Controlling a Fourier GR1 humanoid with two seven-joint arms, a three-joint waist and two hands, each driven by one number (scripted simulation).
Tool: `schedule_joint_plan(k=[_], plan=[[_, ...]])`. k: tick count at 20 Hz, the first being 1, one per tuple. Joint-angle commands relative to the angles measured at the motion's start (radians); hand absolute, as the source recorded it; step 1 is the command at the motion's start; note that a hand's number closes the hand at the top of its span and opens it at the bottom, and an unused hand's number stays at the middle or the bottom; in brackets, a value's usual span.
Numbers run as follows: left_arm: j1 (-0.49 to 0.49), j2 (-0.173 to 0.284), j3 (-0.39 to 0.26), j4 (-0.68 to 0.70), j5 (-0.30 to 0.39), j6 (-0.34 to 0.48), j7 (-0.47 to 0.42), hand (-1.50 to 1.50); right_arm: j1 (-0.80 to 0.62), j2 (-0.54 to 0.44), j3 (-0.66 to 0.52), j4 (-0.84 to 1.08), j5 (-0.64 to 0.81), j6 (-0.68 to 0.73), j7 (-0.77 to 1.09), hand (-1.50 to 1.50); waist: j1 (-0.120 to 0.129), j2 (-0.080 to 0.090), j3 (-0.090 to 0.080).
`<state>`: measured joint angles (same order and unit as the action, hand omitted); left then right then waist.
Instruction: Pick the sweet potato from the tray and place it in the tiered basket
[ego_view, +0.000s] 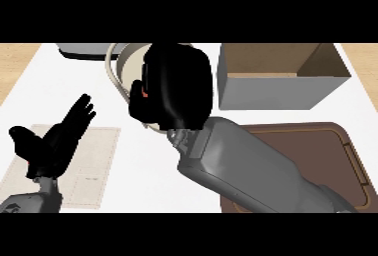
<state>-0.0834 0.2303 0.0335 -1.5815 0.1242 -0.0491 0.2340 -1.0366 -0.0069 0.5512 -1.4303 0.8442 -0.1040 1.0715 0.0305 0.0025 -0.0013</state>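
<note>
My right forearm (244, 160) crosses the brown tray (347, 155), hiding much of it. My right hand (173, 85) hangs over the tiered basket (117, 65), fingers curled around something with a reddish speck showing; the sweet potato itself is hidden, its direction unreadable. My left hand (55, 140) rests open above a pale mat (96, 165). No writing shows.

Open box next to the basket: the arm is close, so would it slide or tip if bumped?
Probably slide. The open box has thin walls and nothing shows inside, so it is likely light. Its base looks broad for its height, so tipping seems unlikely. The right hand, curled on the sweet potato, hovers just beside it.
</note>
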Motion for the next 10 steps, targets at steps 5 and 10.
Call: schedule_joint_plan(k=[5,10], plan=[[-0.036,0.027,0.037,-0.013,0.041,-0.034,0.052,0.0,-0.052,0.007,0.024,0.26,-0.093,-0.222,0.005,1.5,0.0,0.002,0.001],[0.011,-0.024,-0.006,-0.022,-0.035,0.019,0.012,0.0,-0.104,0.007,0.04,0.411,-0.115,-0.26,-0.059,1.5,-0.002,0.002,0.001]])
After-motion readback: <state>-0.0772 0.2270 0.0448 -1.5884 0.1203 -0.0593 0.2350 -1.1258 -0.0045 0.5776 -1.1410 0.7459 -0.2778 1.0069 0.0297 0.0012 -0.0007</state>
